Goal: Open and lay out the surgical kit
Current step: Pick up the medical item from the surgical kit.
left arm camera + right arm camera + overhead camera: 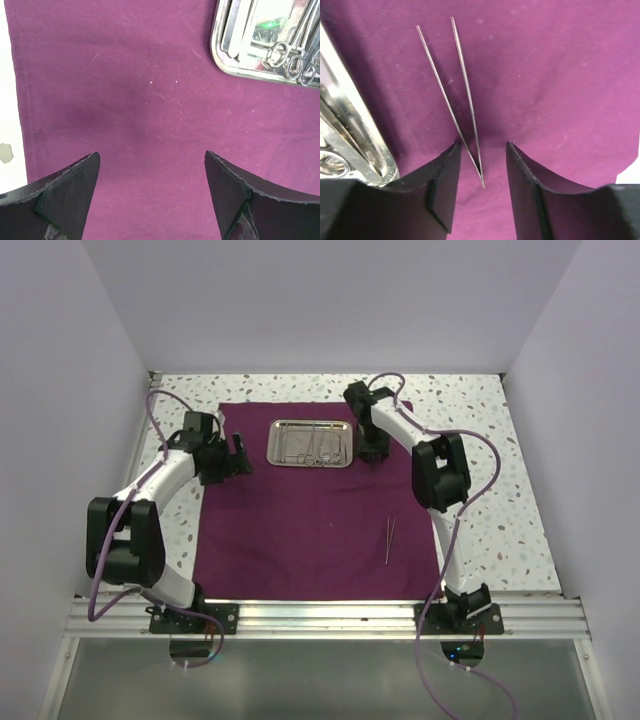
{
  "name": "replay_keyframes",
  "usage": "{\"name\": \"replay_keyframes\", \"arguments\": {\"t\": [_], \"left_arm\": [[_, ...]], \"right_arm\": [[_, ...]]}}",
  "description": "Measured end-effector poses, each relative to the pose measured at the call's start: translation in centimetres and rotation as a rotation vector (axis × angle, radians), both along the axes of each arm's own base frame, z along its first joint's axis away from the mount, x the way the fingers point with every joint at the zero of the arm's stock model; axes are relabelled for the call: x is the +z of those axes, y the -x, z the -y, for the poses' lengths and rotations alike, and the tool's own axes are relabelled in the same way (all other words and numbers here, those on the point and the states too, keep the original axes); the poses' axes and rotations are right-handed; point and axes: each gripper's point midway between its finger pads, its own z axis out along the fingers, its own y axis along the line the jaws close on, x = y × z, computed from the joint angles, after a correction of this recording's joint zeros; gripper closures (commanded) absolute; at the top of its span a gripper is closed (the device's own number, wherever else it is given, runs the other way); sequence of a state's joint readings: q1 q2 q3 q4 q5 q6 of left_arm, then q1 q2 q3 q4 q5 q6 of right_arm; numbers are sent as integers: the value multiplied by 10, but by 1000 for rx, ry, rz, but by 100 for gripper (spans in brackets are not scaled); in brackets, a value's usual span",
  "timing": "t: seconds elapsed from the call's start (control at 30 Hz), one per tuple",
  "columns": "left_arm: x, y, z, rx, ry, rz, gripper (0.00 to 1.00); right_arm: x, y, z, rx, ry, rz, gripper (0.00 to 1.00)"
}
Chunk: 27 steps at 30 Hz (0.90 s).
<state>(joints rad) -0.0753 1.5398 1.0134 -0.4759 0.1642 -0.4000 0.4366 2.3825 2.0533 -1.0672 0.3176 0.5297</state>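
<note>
Two tweezers are out of the tray (310,464). One lies on the cloth (300,530) near the right edge (389,540), and the other (472,130) lies just right of the tray with its joined end between the fingers of your right gripper (482,147). That gripper stands apart around the thin steel, with a gap on both sides, and nothing is clamped.

The risk lies in the pinch. If you close on that narrow, slick end, the tweezers will likely pivot or squirt out, since the prongs splay away from you and give no flat to bear on. Go too low and the fingertips may catch the cloth as well, and lifting would then rumple it and drag the tray. The tray's rim is close on the left, so a sideways correction could knock it and rattle the scissors (318,452) inside.

Your left gripper (152,155) hovers wide apart and empty over bare cloth left of the tray, well clear.
</note>
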Motion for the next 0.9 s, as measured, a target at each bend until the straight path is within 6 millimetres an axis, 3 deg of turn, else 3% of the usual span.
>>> {"name": "replay_keyframes", "arguments": {"t": [0.13, 0.23, 0.4, 0.5, 0.63, 0.73, 0.9], "left_arm": [[2, -7, -1, 4, -6, 2, 12], [7, -11, -1, 7, -10, 14, 12], [12, -17, -2, 14, -17, 26, 13], [12, -21, -3, 26, -26, 22, 1], [23, -35, 2, 27, -26, 50, 1], [40, -52, 18, -9, 35, 92, 1], [46, -69, 48, -60, 120, 117, 1]], "right_arm": [[-3, -2, -7, 21, -49, -2, 82], [-4, -2, -13, 37, -76, -2, 96], [-3, -2, -15, 54, -94, -6, 100], [-1, -2, -14, 60, -100, -6, 100], [7, 4, -15, 66, -119, -17, 100], [28, 26, -9, 68, -144, -12, 100], [76, 95, 7, 75, -220, 32, 100]]}}
